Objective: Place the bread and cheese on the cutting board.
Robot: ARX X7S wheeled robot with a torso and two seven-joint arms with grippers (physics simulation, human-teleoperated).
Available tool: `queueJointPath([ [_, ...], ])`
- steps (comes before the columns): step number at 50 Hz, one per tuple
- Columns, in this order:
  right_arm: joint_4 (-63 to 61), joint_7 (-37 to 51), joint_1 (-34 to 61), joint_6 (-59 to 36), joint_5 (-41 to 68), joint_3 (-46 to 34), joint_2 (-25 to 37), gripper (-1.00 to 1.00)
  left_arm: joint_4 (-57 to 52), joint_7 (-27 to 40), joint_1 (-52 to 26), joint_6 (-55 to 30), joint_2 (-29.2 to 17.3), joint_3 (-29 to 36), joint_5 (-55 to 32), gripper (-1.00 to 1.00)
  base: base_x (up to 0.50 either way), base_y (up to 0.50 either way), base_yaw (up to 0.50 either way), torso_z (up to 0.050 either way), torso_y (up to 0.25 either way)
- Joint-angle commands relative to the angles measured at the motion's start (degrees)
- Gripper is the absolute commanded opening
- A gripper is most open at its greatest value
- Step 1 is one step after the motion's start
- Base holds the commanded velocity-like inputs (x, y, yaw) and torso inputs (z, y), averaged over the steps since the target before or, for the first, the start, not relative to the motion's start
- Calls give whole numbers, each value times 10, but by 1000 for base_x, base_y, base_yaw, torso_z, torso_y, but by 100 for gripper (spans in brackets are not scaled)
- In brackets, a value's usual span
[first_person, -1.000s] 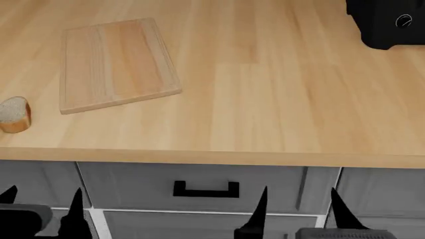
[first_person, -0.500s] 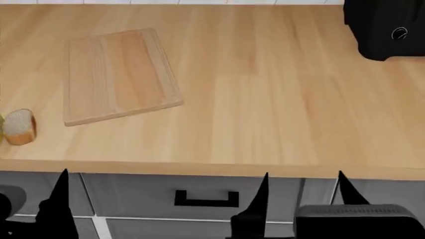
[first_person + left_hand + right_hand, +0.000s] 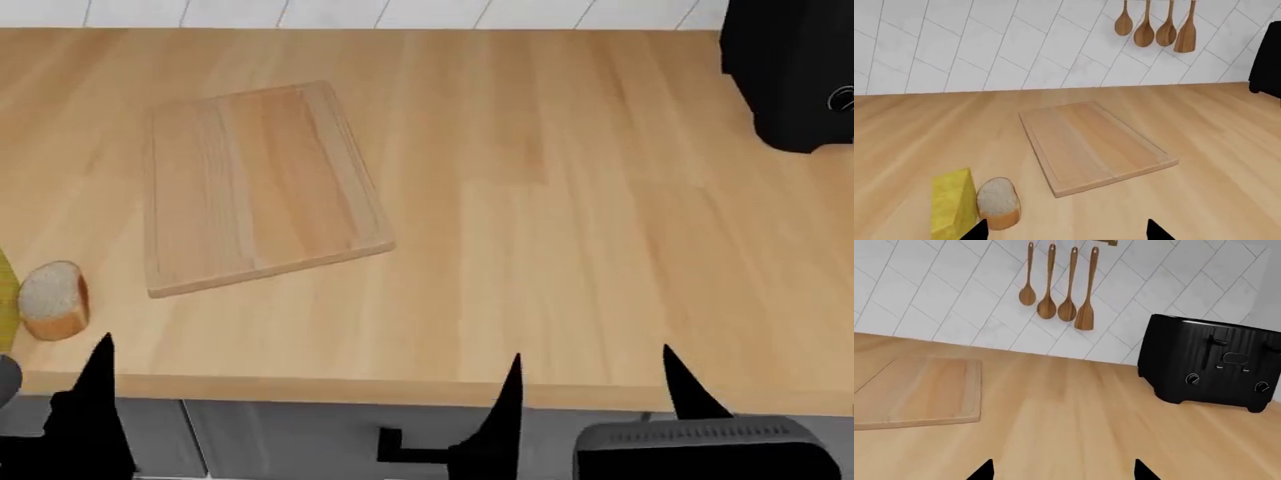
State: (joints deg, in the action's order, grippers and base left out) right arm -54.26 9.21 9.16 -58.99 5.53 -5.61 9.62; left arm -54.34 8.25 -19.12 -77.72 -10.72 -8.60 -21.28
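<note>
On the counter (image 3: pixel 574 230) — one bread (image 3: pixel 998 203), one cheese (image 3: pixel 953 202), one cutting board (image 3: pixel 1093 145).

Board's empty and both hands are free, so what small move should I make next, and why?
Probably ease the left hand forward toward the bread: it sits nearest that open hand, off the cutting board, touching or nearly touching the cheese.

cheese (image 3: pixel 953 202): bright yellow; bread (image 3: pixel 998 202): pale speckled face, golden-brown crust | cutting board (image 3: pixel 254 185): light wood, lengthwise stripes | worktop (image 3: pixel 601 220): blond woodgrain; toaster (image 3: pixel 1207 362): black | wall tiles (image 3: pixel 987 45): white, diagonal; spoons (image 3: pixel 1057 287): brown wood
</note>
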Motion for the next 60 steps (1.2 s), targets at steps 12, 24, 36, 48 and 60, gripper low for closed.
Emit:
queueJointPath([
  [12,-11,-12,-10,4,6,0,-7,100,84,656,-132,-59,-177,-151,-816,100,426,360,0,0,0],
  [24,-24,-9,-5,-23,20,13,-13,100,81,603,9,-67,-148,-202,-757,100,303,240,0,0,0],
  [36,-12,-5,-37,14,26,22,-13,100,100,533,118,-69,-150,-215,-733,100,0,0,0,0,0],
  [48,16,2,-55,46,24,-6,-9,100,148,527,74,-62,-142,-154,-698,100,1,0,0,0,0],
  [60,36,3,-71,70,27,-18,-5,100,185,474,44,-44,-125,-68,-595,100,0,0,0,0,0],
])
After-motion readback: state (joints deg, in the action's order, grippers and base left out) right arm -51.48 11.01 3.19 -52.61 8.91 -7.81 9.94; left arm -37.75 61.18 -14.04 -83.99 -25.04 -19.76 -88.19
